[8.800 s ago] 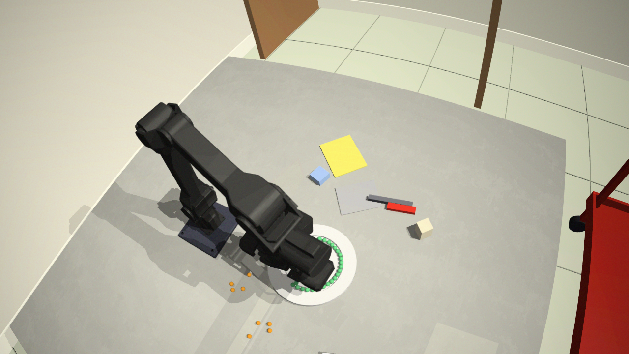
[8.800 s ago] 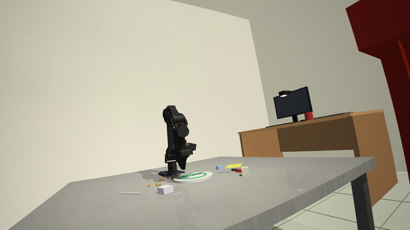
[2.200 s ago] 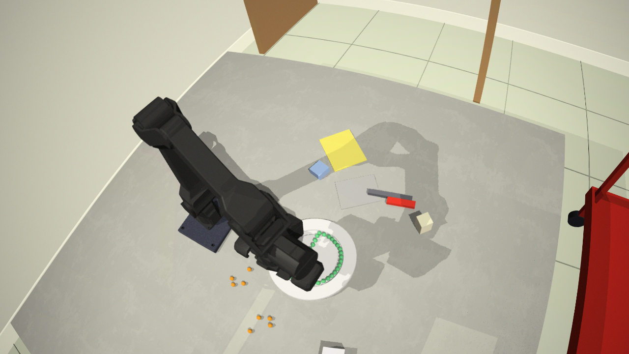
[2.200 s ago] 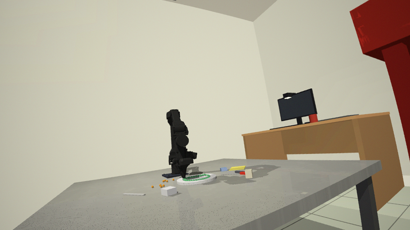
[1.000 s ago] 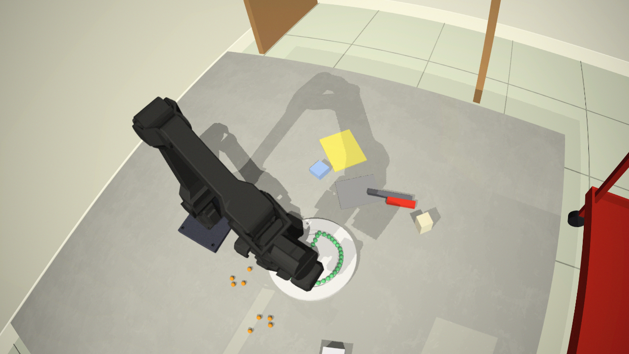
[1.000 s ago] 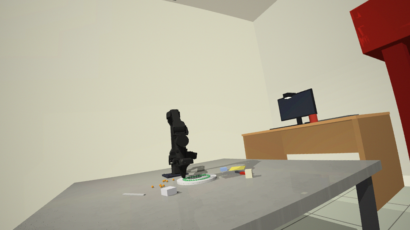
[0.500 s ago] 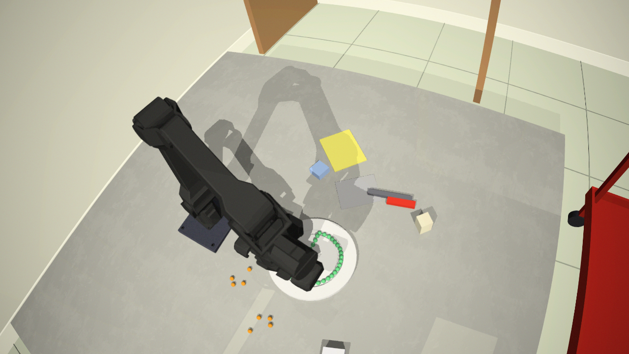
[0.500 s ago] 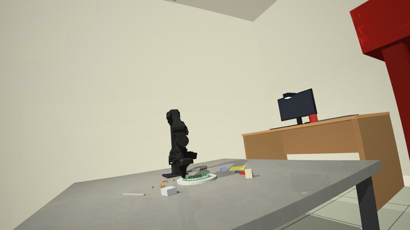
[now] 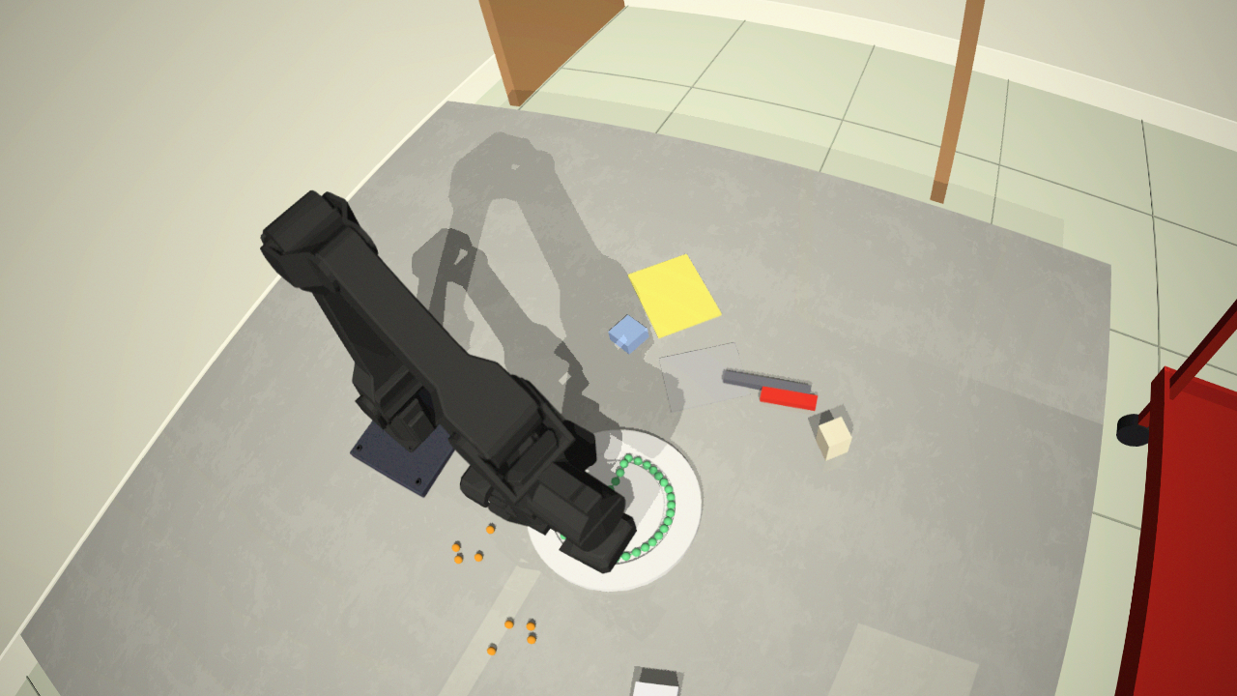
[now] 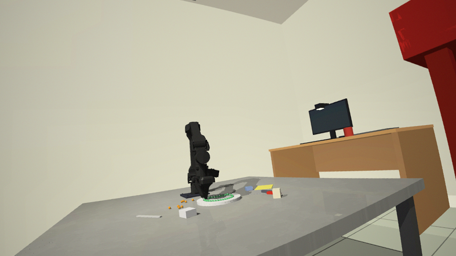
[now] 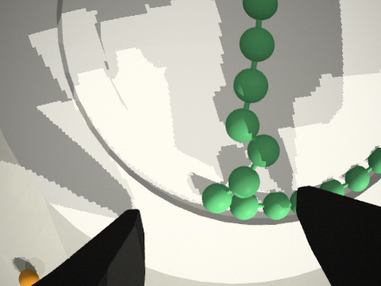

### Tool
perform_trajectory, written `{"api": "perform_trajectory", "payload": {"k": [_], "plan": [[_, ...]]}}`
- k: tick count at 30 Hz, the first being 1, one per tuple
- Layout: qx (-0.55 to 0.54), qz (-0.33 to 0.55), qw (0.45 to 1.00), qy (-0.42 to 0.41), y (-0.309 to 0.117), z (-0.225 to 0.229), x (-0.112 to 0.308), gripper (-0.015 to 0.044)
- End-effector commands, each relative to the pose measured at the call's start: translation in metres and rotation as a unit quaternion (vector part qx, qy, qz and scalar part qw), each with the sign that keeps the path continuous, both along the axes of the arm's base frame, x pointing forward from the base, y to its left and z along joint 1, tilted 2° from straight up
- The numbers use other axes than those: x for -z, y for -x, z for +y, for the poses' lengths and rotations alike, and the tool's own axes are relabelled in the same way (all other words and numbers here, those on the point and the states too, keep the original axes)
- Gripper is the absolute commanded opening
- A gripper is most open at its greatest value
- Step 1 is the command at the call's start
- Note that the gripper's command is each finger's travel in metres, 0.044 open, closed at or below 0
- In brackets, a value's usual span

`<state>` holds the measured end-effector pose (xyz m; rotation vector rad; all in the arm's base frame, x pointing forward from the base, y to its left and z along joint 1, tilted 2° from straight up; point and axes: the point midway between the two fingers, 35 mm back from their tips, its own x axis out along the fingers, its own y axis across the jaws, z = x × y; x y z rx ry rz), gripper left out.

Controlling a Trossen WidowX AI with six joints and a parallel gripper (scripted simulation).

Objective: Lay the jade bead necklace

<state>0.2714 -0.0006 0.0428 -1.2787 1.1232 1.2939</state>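
Observation:
The jade bead necklace (image 9: 670, 502) (image 10: 219, 199) (image 11: 257, 44) lies on the round white bead board (image 9: 685, 519) (image 10: 236, 199) (image 11: 222, 254). One stretch of green beads follows the groove. In the wrist view another stretch runs inside the ring, off the groove, and kinks near the groove's lower edge, where a few beads bunch together. My gripper (image 10: 206, 197) (image 11: 221, 211) is open, low over the board's edge, with the bunched beads between its spread fingers but not gripped. The right finger hides part of the necklace. In the top view the arm covers the fingers and the board's left part.
Several loose orange beads (image 9: 531, 624) (image 11: 28, 277) lie near the board. A blue block (image 9: 627, 333), yellow sheet (image 9: 676, 295), grey bar (image 9: 761, 381), red bar (image 9: 788, 397) and cream block (image 9: 834, 438) lie beyond it. A white block (image 9: 655, 688) (image 10: 187, 212) stands on the opposite side.

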Motion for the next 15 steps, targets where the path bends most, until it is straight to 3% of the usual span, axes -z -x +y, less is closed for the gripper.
{"api": "perform_trajectory", "payload": {"k": [1,4,15], "plan": [[-0.001,0.002,1.000,-0.002,0.0006,0.0006,-0.0017,0.0368],[0.000,0.003,1.000,-0.001,0.0008,0.0001,-0.0016,0.0440],[-0.003,0.006,1.000,-0.004,0.0009,0.0000,-0.0052,0.0440]]}}
